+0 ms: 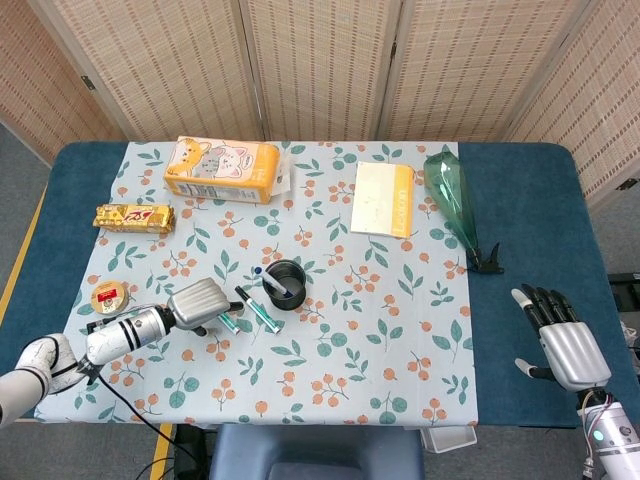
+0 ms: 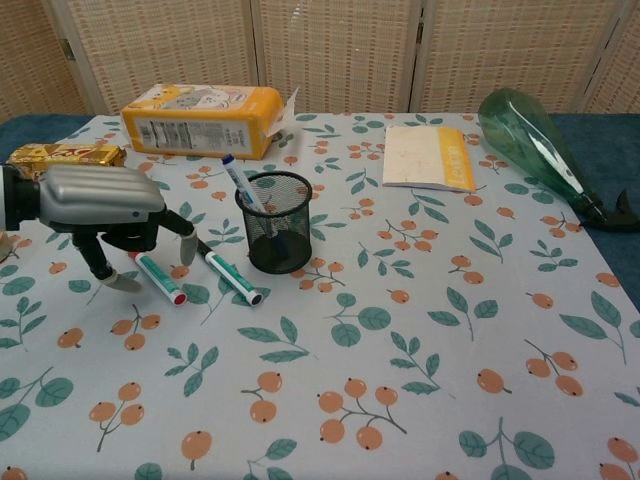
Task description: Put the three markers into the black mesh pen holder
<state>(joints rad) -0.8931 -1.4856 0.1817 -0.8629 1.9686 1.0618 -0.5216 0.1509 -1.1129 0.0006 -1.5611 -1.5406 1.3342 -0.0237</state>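
my left hand [image 2: 100, 205] hovers fingers-down, spread, holding nothing, over the red-capped green marker [image 2: 157, 273]; black-capped marker [image 2: 229, 277] beside; right hand [image 1: 560, 335] open, idle.

Left robot hand [image 2: 98, 204] hides red-capped marker [image 2: 160, 279] cap end; contact unclear.

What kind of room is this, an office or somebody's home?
Probably a staged test space, not a home: woven folding screens wall off a table with a floral cloth and scattered props like the green bottle.
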